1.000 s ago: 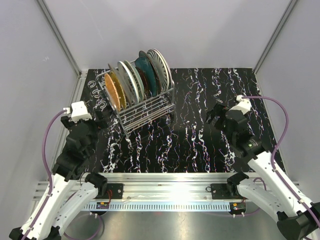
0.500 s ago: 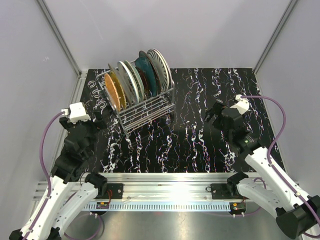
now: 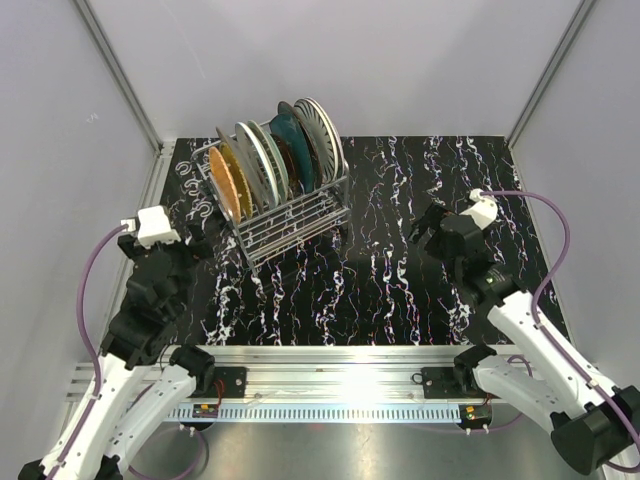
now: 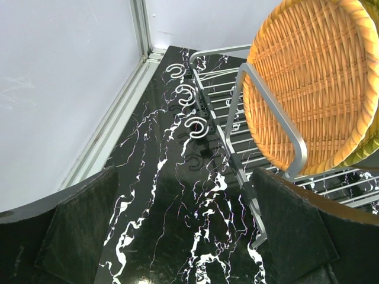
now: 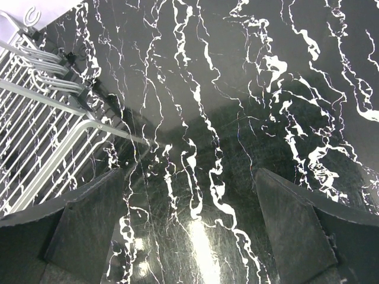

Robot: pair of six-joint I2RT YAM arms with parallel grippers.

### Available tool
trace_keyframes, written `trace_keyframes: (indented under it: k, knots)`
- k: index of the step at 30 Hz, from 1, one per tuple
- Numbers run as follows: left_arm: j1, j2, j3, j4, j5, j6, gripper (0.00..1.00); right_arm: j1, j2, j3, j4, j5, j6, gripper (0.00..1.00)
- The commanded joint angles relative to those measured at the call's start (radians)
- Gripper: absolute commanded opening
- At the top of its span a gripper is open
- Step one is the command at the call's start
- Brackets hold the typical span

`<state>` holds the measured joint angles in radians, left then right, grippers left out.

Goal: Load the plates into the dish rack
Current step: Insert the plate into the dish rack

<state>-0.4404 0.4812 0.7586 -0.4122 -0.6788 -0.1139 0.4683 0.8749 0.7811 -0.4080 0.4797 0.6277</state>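
We see the plates (image 3: 270, 160) standing on edge in a row inside the dish rack (image 3: 295, 218), which sits on the far left part of the black, white-veined counter (image 3: 400, 280). At the rack's left end stands the orange woven plate (image 3: 228, 182), just behind the looped end rail (image 4: 275, 103). At its right end stands the white plate with black radial stripes (image 3: 322, 135), with a dark teal plate (image 3: 285, 125) just before it and paler ones between. Three white hooks (image 4: 185, 93) sit just beside the rack's left side. Nearer than the rack and to its left, the left fingers (image 4: 77, 231) hover above the counter. They are spread wide with nothing between them, and they point toward the back, past the rack's left side, but stay apart from it. Well to the right of the rack, the right fingers (image 5: 86, 228) likewise stand wide apart over the counter and hold nothing. The rack's right end shows at the left edge of the right wrist view. Pale walls (image 3: 350, 60) rise behind the rack.
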Motion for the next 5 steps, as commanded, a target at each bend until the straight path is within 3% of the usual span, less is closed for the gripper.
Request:
trace_keyframes:
  k: [1, 5]
  knots:
    - [-0.003, -0.009, 0.011, 0.036, 0.021, -0.009, 0.99, -0.005, 0.009, 0.009, 0.044, -0.007, 0.006, 1.0]
    - [-0.004, -0.007, 0.01, 0.041, 0.016, -0.007, 0.99, -0.005, 0.055, 0.052, -0.006, -0.006, 0.033, 1.0]
